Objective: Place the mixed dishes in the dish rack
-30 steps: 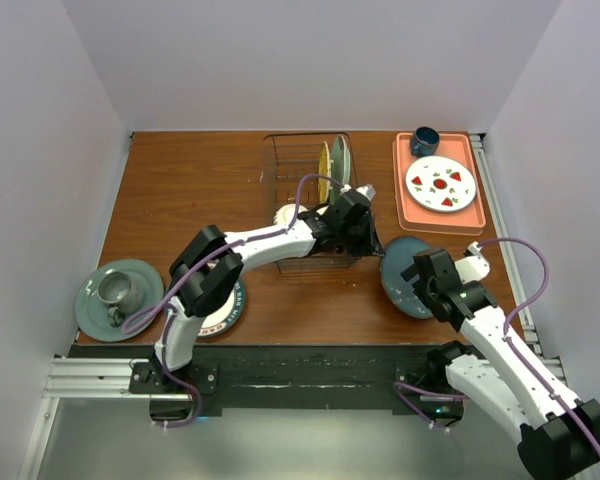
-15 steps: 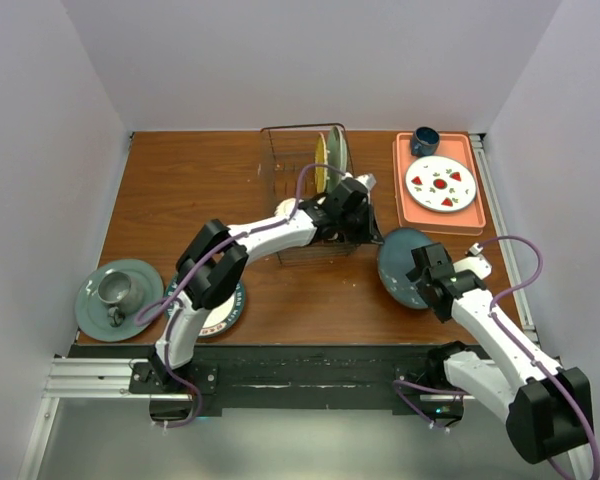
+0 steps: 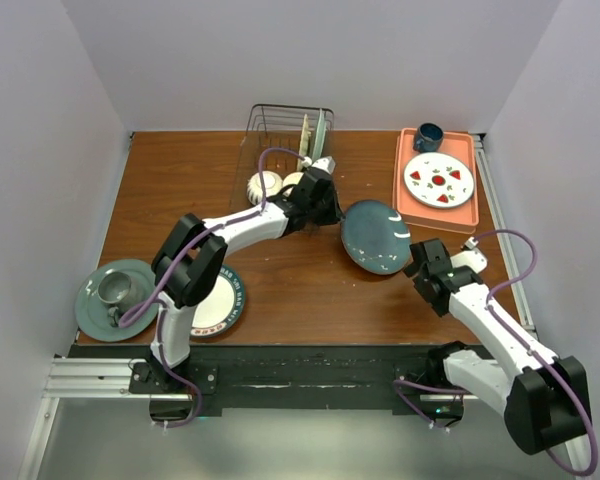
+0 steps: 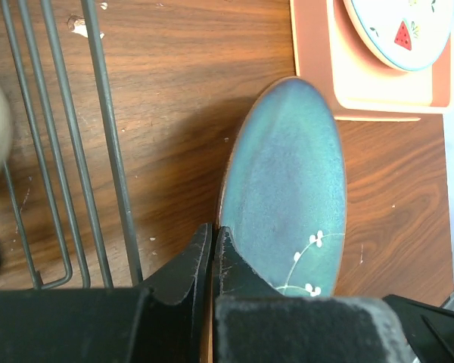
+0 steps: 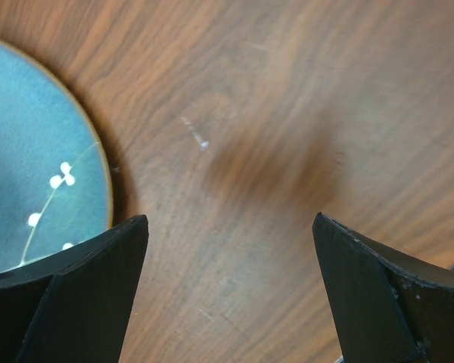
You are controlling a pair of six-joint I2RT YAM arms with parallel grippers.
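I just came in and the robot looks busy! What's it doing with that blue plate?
It is putting dishes away. The left gripper is pinching the rim of the blue plate, holding it between the dish rack and the orange tray. The right gripper is open beside the plate, holding nothing. The rack already has two plates standing upright.

Overhead rear view, close wrist views sharing plate

light: bright, even | shadows: soft | glare: on blue plate | blur: right wrist view slightly soft
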